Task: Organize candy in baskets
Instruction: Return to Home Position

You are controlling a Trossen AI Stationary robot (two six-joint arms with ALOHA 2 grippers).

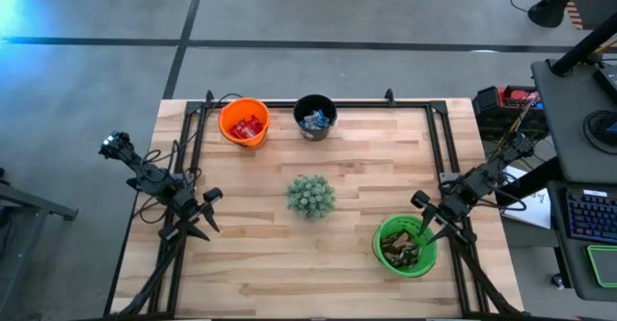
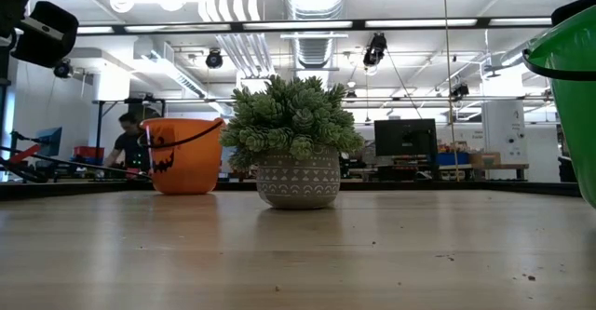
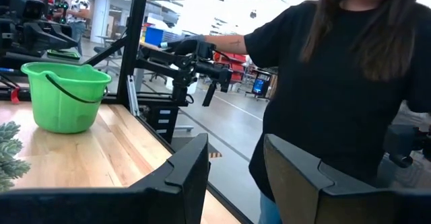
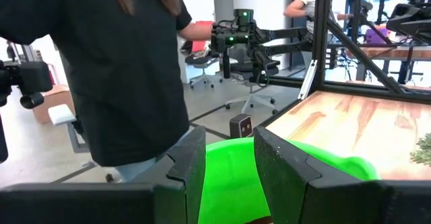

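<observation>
Three buckets hold all the candy I can see, so my worry now is the retreat, not the sorting. My left gripper [image 1: 196, 221] hangs near the left edge of the tabletop [image 1: 289, 273], fingers spread and empty, well apart from everything, so there is little risk there. The orange bucket [image 1: 244, 121] holds red candy [image 1: 247, 128]. The black bucket [image 1: 314, 116] beside it holds blue-and-silver candy [image 1: 314, 120]. The plant [image 1: 310, 197] stands mid-table, away from both arms.

Trouble sits on the right. My right gripper [image 4: 229, 150], fingers spread with nothing between them, hovers just over the rim of the green bucket [image 1: 405, 247], above the brown candy [image 1: 400, 251]. If I pull back low, I judge a finger could hook the rim or handle and tip it. A person [image 4: 135, 62] stands close beyond that edge.

No writing is readable to me; the orange bucket shows only a dark face.
</observation>
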